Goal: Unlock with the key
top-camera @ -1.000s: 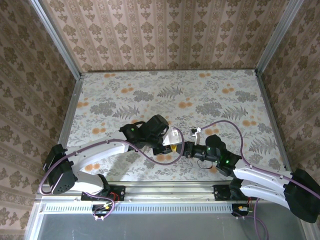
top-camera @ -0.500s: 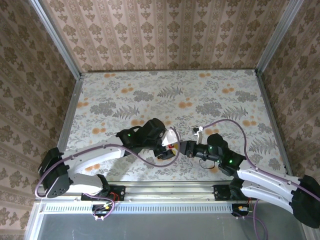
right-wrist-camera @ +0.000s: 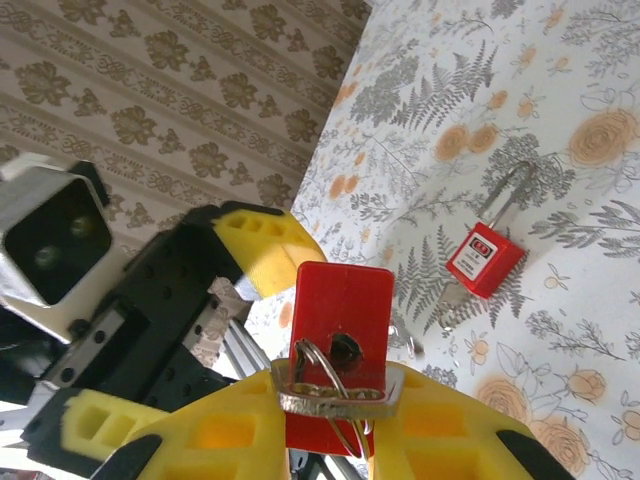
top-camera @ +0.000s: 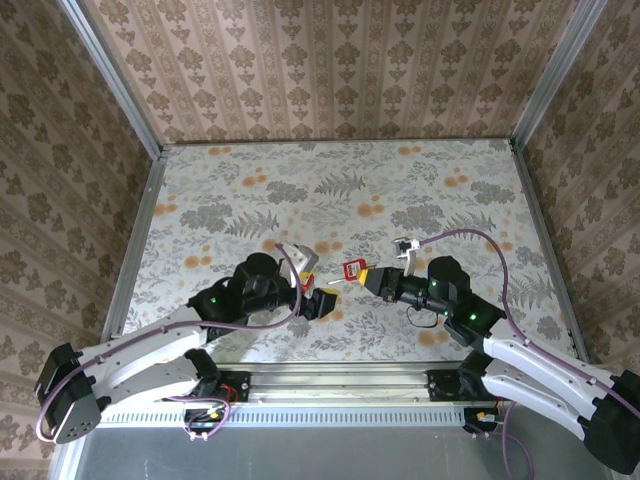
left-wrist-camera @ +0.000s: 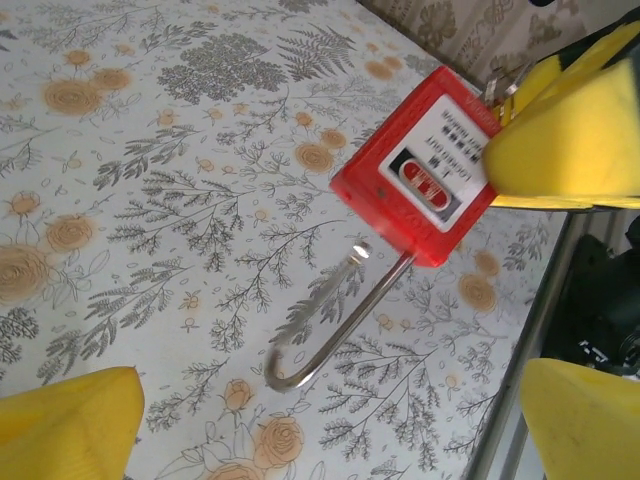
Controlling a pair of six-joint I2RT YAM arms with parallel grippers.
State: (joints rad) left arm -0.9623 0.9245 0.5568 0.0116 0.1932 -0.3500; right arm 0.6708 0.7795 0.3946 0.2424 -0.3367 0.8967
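The right pincer [top-camera: 367, 279] was pressed shut on the lower end of a red padlock [top-camera: 353, 271]. It held the padlock above the worktop [top-camera: 420, 180], toward the 6 o'clock edge and a little right of the middle in the top view. The key [right-wrist-camera: 335, 401] sat in the keyhole in the padlock's underside. In the right wrist view it appeared as a thin grey bar lying across the gap between the two yellow fingers [right-wrist-camera: 230, 430], with a wire key ring [right-wrist-camera: 310, 355] looped through it. The fingers pinched the red body itself, one on each broad face; whether they also touched the key could not be told.

In the left wrist view the padlock's labelled face was turned to the camera, and its silver shackle [left-wrist-camera: 345, 330] hung toward 7 o'clock. One leg of the shackle ran into the body, while the other ended free, just beside it.

The left pincer [top-camera: 312, 283] stood at 9 o'clock of the padlock, near it but apart, spread wide and holding nothing. Its yellow pads [left-wrist-camera: 70, 425] sat at the two lower corners of its own view.

A second padlock [right-wrist-camera: 483, 258], also red, lay flat on the worktop at 2 o'clock of the held one in the right wrist view. Its shackle pointed toward 1 o'clock.
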